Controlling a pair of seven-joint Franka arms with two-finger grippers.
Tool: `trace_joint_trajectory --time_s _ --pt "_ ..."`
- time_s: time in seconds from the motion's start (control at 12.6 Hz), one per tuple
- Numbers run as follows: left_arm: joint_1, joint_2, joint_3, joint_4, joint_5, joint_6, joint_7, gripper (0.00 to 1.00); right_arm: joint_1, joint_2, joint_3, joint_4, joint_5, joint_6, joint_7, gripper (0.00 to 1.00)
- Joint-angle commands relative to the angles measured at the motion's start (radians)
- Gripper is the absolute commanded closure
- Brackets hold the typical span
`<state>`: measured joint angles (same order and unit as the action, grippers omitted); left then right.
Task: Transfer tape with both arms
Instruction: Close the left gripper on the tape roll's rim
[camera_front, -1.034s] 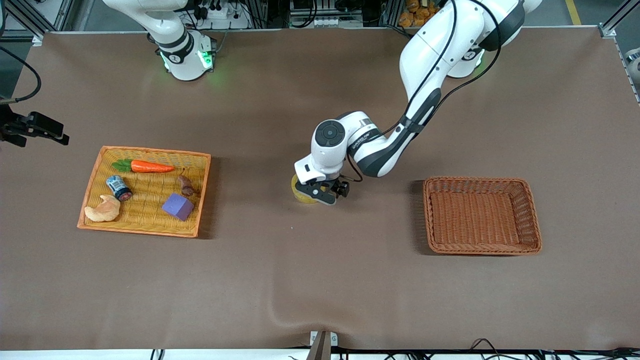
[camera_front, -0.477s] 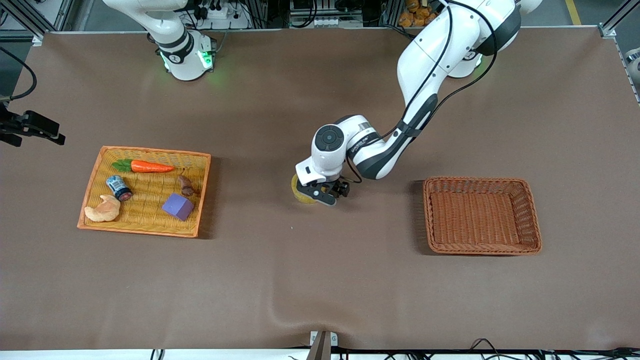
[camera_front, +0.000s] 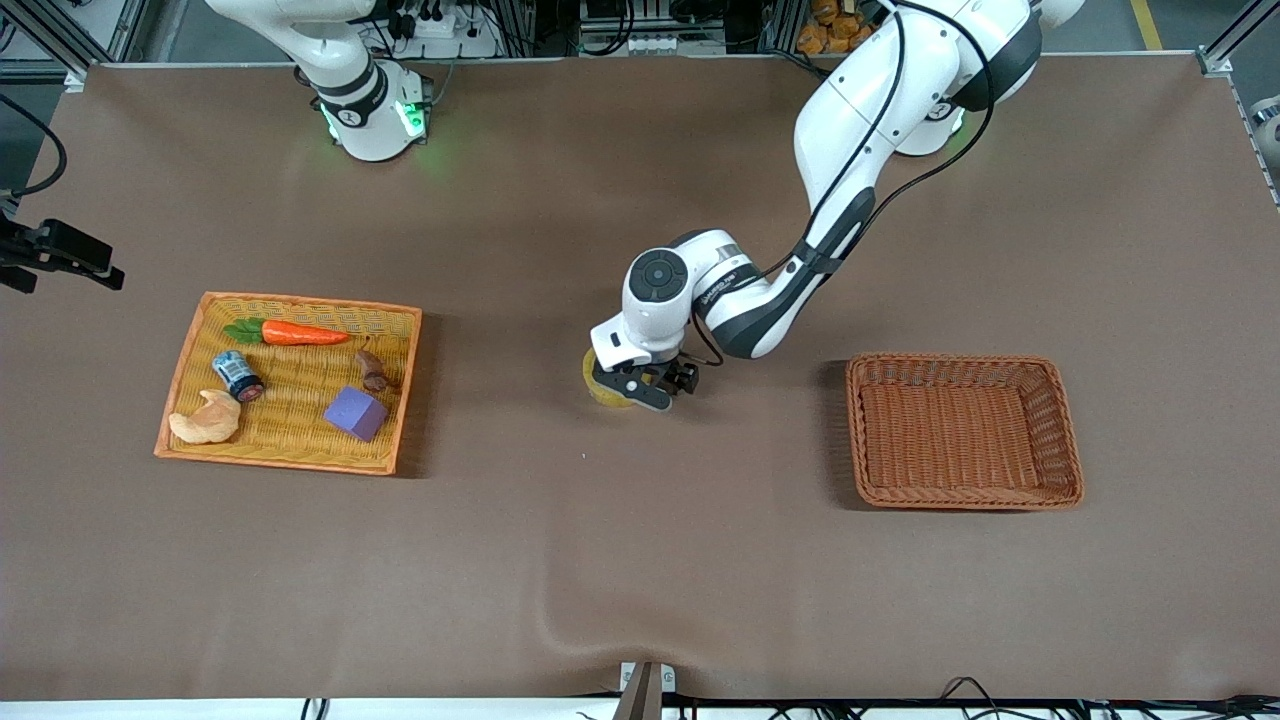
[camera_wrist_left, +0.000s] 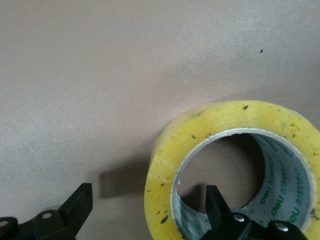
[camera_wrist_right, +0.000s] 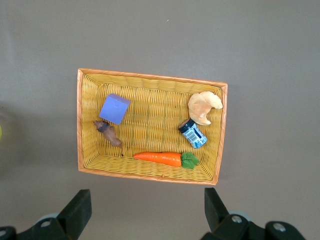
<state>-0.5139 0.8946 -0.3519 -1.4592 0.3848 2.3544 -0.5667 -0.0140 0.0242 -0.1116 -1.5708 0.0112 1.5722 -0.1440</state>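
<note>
The yellowish translucent roll of tape with the grey inner core (camera_front: 608, 385) sits on the brown cloth-covered surface (camera_front: 640, 560), roughly midway between the yellow wicker tray (camera_front: 405, 390) and the empty reddish-brown woven basket (camera_front: 1065, 430), and the left gripper (camera_front: 640, 385) is right down on it. Its jaws are spread wide and nothing is gripped yet. The wrist view gives it away: one finger (camera_wrist_left: 220, 205) is poked down inside the roll's hollow core, the other (camera_wrist_left: 75, 207) stands outside the roll with bare cloth between it and the tape wall. So the pinch looks set to go across the wall of the ring. To do it well, the arm should probably settle low enough that the pads catch the wall's full height, then close slowly, because the roll can skid sideways on that cloth if the outer finger hits first. The front camera can't show any of that finger placement, since the wrist covers most of the roll. The right gripper (camera_wrist_right: 145, 212) waits high up over the yellow tray, also wide open and empty. Its wrist view shows the orange toy carrot (camera_wrist_right: 160, 158) and the purple cube (camera_wrist_right: 114, 108) in there.
</note>
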Motion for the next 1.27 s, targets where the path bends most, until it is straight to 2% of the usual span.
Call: trace_joint_trajectory --time_s 0.0,0.08,0.16,0.56,0.72,0.8,0.88,1.19 --pt "0.003 -0.009 -0.001 0.000 0.012 -0.003 0.002 0.00 -0.027 0.008 0.013 0.022 0.013 -0.009 -0.009 0.00" --pt "0.003 -0.009 -0.001 0.000 0.012 -0.004 0.005 0.05 -0.027 0.010 0.013 0.022 0.013 -0.009 -0.009 0.00" --pt "0.003 -0.011 -0.001 0.000 0.016 -0.004 0.008 0.16 -0.027 0.010 0.013 0.022 0.013 -0.009 -0.011 0.00" --pt "-0.005 -0.013 -0.002 -0.006 0.029 -0.006 0.008 0.39 -0.027 0.010 0.013 0.022 0.013 -0.008 -0.009 0.00" --pt "-0.003 -0.013 -0.002 -0.012 0.029 -0.006 0.014 0.65 -0.027 0.010 0.013 0.022 0.012 -0.009 -0.009 0.00" --pt "-0.003 -0.013 -0.002 -0.018 0.032 -0.006 0.028 0.88 -0.027 0.010 0.013 0.022 0.012 -0.008 -0.009 0.00" --pt "-0.008 -0.019 -0.002 -0.013 0.031 -0.009 0.040 1.00 -0.027 0.010 0.013 0.023 0.012 -0.009 -0.009 0.00" --pt "0.002 -0.028 -0.007 -0.012 0.014 -0.043 0.036 1.00 -0.027 0.010 0.013 0.022 0.012 -0.009 -0.009 0.00"
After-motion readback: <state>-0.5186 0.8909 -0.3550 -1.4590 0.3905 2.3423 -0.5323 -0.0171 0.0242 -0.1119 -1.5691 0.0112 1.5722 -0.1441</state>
